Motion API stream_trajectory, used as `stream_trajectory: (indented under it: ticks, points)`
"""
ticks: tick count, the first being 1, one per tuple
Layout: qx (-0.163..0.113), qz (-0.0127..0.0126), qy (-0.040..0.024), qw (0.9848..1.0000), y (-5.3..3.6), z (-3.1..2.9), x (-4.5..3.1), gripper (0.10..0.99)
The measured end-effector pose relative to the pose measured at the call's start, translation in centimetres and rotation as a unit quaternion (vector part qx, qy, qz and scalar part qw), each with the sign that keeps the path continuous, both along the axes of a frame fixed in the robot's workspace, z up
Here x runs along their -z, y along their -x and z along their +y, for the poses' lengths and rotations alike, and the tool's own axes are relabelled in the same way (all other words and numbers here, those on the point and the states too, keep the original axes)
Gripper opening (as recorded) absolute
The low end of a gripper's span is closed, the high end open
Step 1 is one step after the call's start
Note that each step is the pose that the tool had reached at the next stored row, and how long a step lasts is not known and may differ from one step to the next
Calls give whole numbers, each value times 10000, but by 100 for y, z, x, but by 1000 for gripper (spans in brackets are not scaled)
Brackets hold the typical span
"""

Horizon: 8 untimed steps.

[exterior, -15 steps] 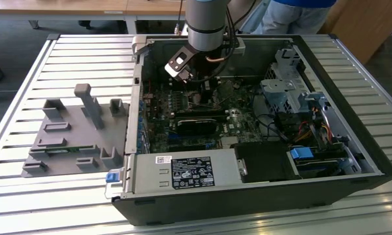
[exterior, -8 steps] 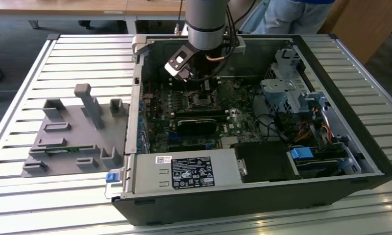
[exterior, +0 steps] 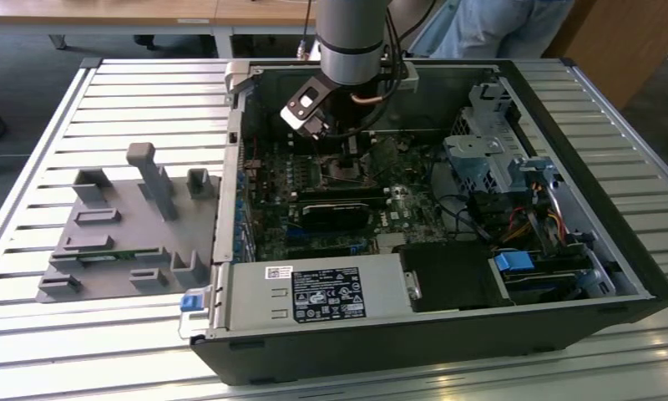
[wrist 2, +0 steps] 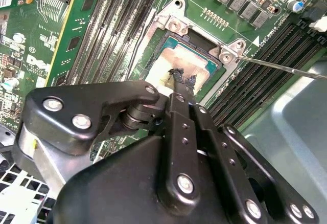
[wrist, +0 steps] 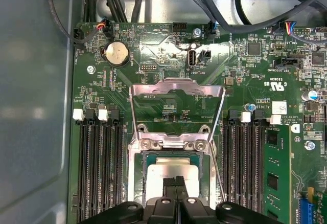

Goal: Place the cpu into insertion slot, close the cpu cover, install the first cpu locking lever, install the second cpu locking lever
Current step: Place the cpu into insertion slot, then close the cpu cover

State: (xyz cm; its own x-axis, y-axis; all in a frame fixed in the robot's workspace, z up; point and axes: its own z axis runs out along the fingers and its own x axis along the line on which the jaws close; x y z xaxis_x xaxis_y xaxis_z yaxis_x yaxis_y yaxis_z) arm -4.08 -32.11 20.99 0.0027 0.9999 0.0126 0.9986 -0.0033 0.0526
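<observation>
The cpu (wrist: 158, 175) lies flat in the insertion slot (wrist: 134, 169), its pale silver face up. In the second wrist view the cpu (wrist 2: 159, 65) sits inside the slot's silver rim (wrist 2: 176, 24). The cpu cover (wrist: 153, 88), a silver frame with a square window, stands tilted open behind the slot. My gripper (wrist: 176, 182) is shut, and its black fingertips meet on the cpu's face. The second wrist view shows the gripper (wrist 2: 183, 78) at the same spot. A thin wire lever (wrist 2: 286, 68) sticks out sideways, unlatched. In the exterior view my gripper (exterior: 340, 159) reaches down into the open computer case.
Long black memory slots (wrist: 97, 168) flank the socket on both sides. A coin battery (wrist: 116, 54) and cables (wrist: 235, 19) lie beyond the cover. The case holds a black block (exterior: 340, 213), a power supply (exterior: 311, 292) and a drive cage (exterior: 484, 159). A grey fixture (exterior: 123, 225) sits on the slatted table. A person (exterior: 501, 25) stands behind.
</observation>
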Motion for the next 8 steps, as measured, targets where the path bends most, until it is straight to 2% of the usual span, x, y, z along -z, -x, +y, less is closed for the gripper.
stream_trajectory:
  ticks: [8]
  points:
    - [0, 1, 5, 10000, 0, -1, -24, 106]
